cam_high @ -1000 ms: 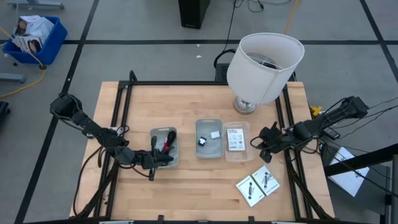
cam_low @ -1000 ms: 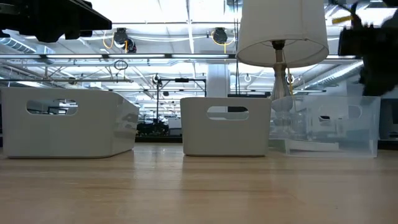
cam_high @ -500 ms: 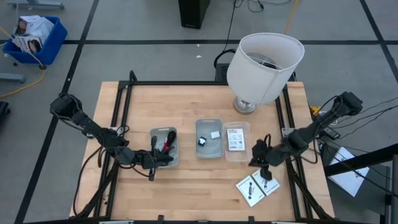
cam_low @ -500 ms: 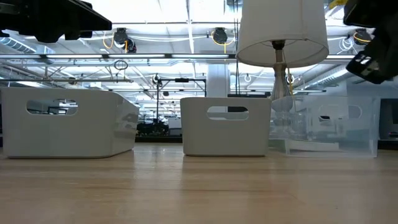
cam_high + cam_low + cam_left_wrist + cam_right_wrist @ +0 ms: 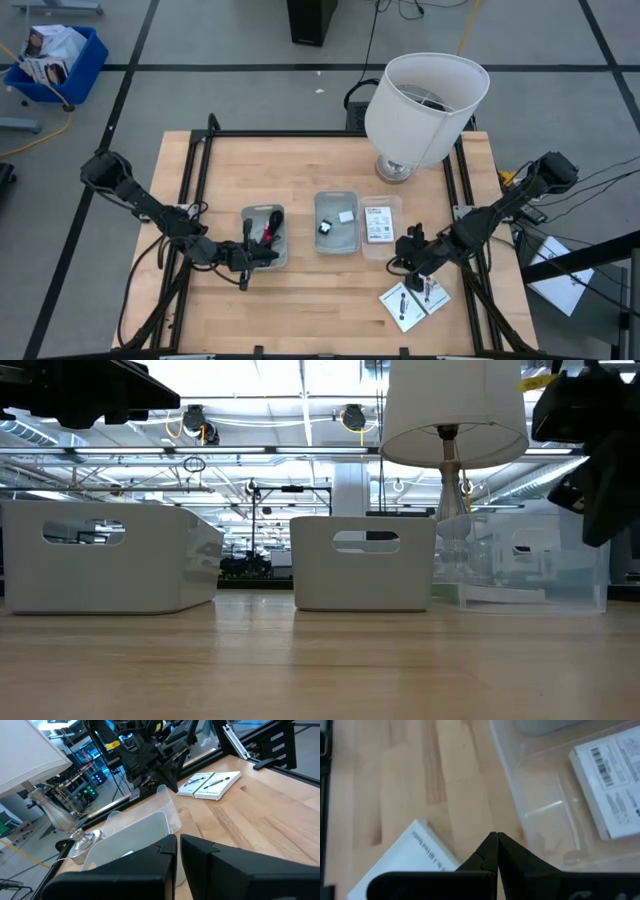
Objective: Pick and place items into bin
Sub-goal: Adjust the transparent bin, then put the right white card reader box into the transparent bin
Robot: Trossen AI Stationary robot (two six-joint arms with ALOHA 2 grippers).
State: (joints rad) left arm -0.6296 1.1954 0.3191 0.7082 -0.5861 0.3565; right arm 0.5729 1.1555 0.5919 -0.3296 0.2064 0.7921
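In the high view the left grey bin (image 5: 263, 238) holds a dark red cable (image 5: 268, 232) and a black cable (image 5: 249, 234). The middle grey bin (image 5: 336, 222) holds a tiny white block (image 5: 346, 216) and a tiny black block (image 5: 325, 228). One white card (image 5: 377, 222) lies in the clear bin (image 5: 380, 244). Two more white cards (image 5: 415, 298) lie flat on the table. My right gripper (image 5: 407, 264) hangs shut above the table between the clear bin and these cards (image 5: 410, 857). My left gripper (image 5: 270, 257) waits shut at the left bin's near right corner.
A big white lampshade (image 5: 425, 105) on its lamp base stands at the table's far side behind the clear bin. Black frame rails (image 5: 200, 190) run along the table's left and right edges. Bare wood lies along the near edge (image 5: 310, 310), left of the two cards.
My right gripper has swung from just right of the clear bin a little to the left and toward the near edge, ending beside the clear bin, just above the two loose cards. Its fingers stay shut. The left arm and all items have kept still.
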